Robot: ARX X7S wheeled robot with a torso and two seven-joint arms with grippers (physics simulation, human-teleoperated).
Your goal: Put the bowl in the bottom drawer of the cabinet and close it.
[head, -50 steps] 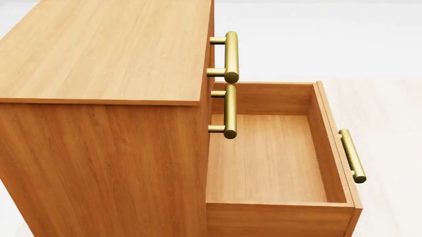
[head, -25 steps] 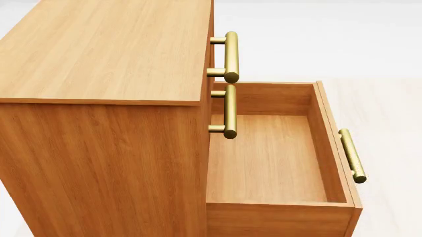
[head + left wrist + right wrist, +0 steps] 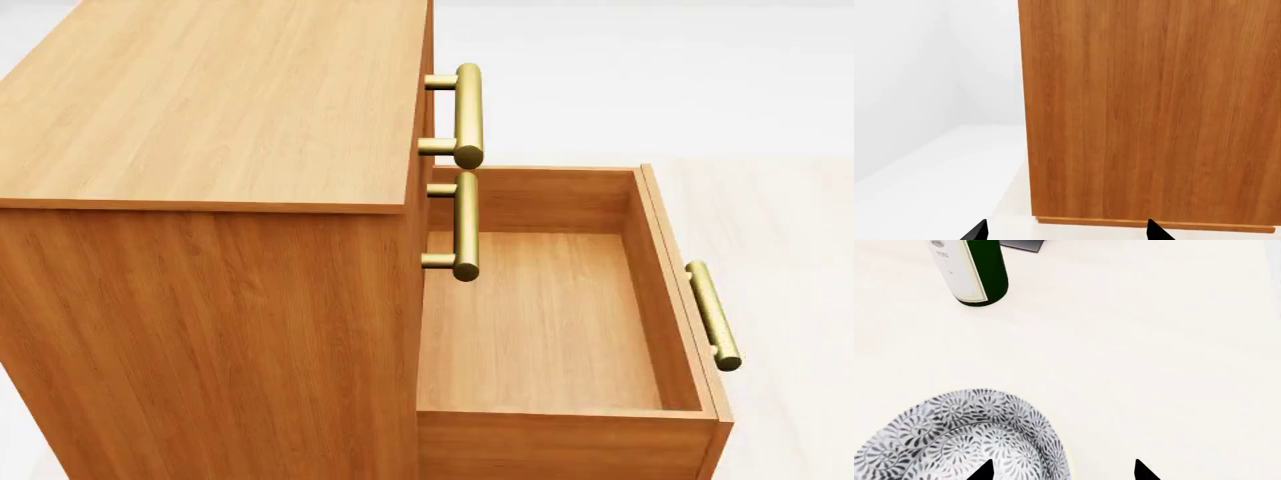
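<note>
The cabinet (image 3: 214, 110) stands with its bottom drawer (image 3: 667, 290) pulled fully out, the inside showing bare wood, its brass handle (image 3: 713, 315) running along the front panel. The two drawers above are shut, their handles (image 3: 466, 115) one over the other at the cabinet's front edge. The left gripper (image 3: 1064, 232) faces a plain side panel of the cabinet, close to it; only its two dark fingertips (image 3: 977, 231) show, set well apart with nothing between them. The right gripper (image 3: 1062, 472) hangs over a pale surface, its tips also spread; one tip lies over the inside of the bowl (image 3: 954, 440), the other beside it over bare surface. I cannot tell whether either tip touches the bowl. A green bottle (image 3: 971, 270) stands well apart from the bowl, farther across the surface.
</note>
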